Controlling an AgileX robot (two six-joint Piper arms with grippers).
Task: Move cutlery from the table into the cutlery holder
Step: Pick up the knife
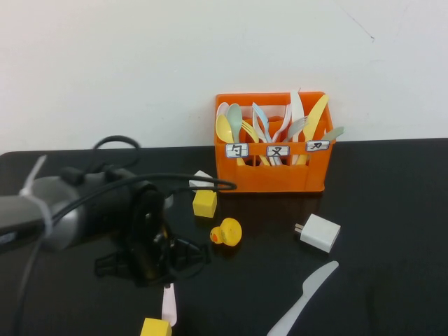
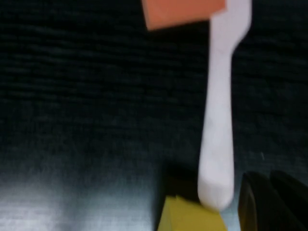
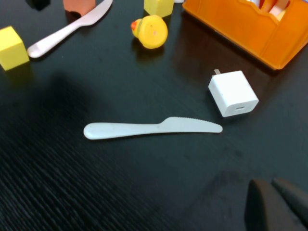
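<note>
close under my left gripper [image 1: 164,269], jaws pinched shut and empty, lay the pale pink knife [image 2: 217,125] on the table [image 1: 392,210]: light, stiff, slick, likely best pinched mid-handle; my right gripper [image 3: 276,204] hung shut above the grey-blue knife [image 3: 151,128].

You see a white charger plug [image 1: 319,232] lying on its side, prongs out. A yellow rubber duck [image 1: 227,232] sits near a yellow cube [image 1: 205,203]. A second yellow cube [image 1: 155,327] lies at the near edge, beside the pink knife's handle.
</note>
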